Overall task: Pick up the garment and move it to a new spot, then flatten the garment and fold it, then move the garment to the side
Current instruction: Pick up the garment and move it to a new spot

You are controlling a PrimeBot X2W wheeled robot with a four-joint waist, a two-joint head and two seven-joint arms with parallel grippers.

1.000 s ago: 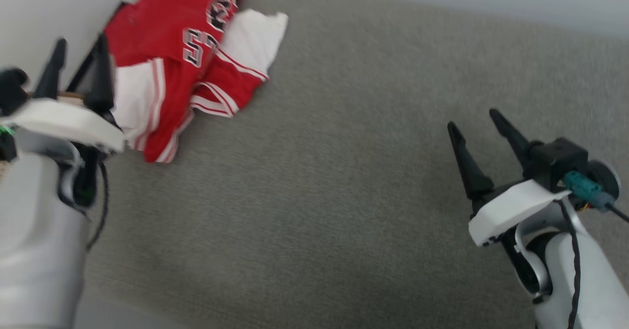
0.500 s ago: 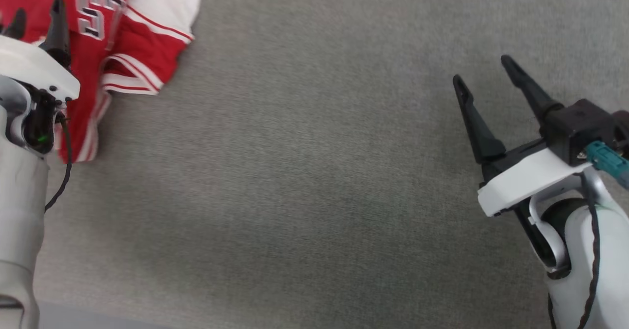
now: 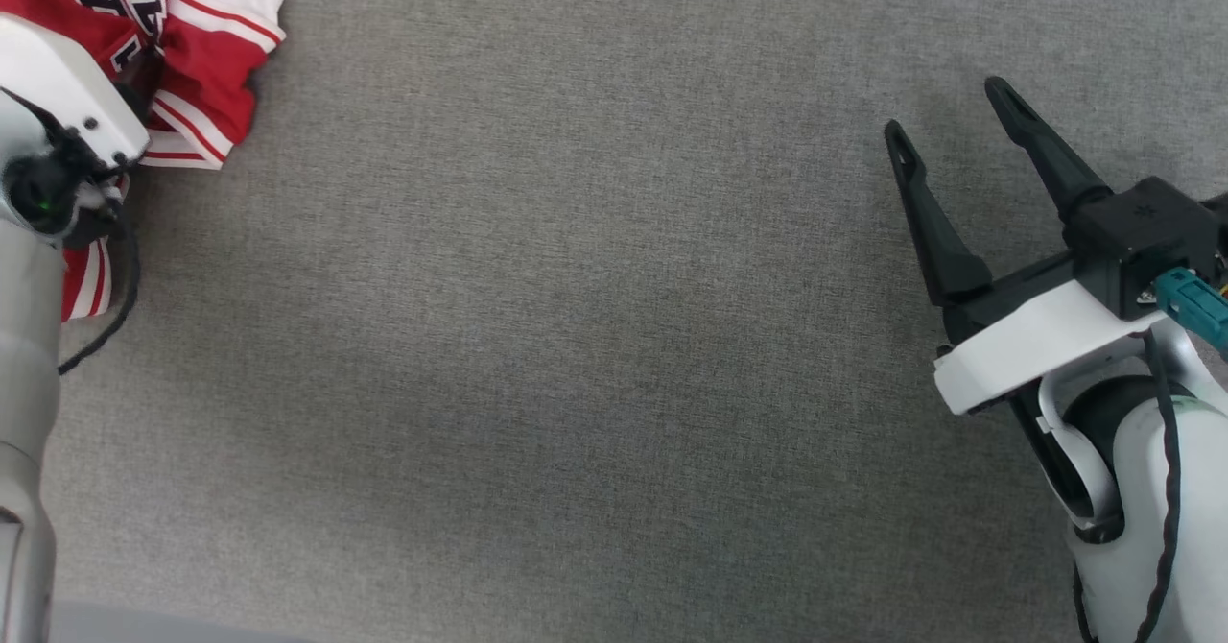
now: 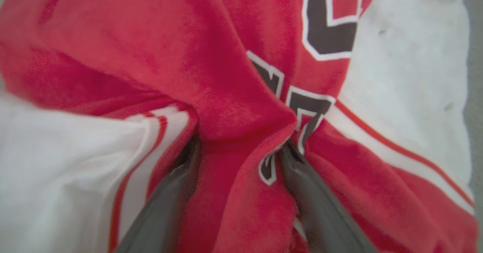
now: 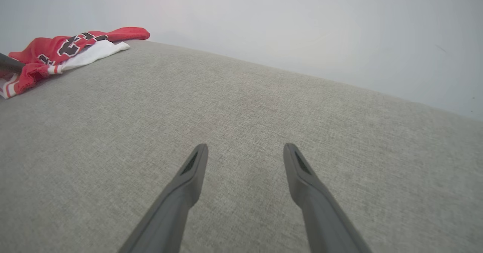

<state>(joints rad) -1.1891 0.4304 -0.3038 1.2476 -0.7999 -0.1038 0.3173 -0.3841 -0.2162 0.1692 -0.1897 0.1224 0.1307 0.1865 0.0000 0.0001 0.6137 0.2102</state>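
The garment [image 3: 213, 72], a red jersey with white sleeves and black white-edged figures, lies crumpled at the far left of the grey surface. My left arm's white wrist housing [image 3: 59, 82] stands over it. In the left wrist view my left gripper [image 4: 239, 145] is open, its two fingertips pressed into the garment [image 4: 226, 75] with a ridge of red cloth between them. My right gripper [image 3: 946, 107] hovers open over bare surface at the right, far from the shirt. In the right wrist view the right gripper [image 5: 245, 147] holds nothing and the garment [image 5: 56, 51] lies far off at the upper left.
The grey woven surface [image 3: 576, 288] stretches wide between the two arms. Its near edge [image 3: 192, 629] runs along the bottom left of the head view. A pale wall [image 5: 302, 26] rises behind the far edge.
The head camera has swung, so the garment sits further up and left in view. My left gripper has gone down from beside the garment into its folds. Both grippers stay open.
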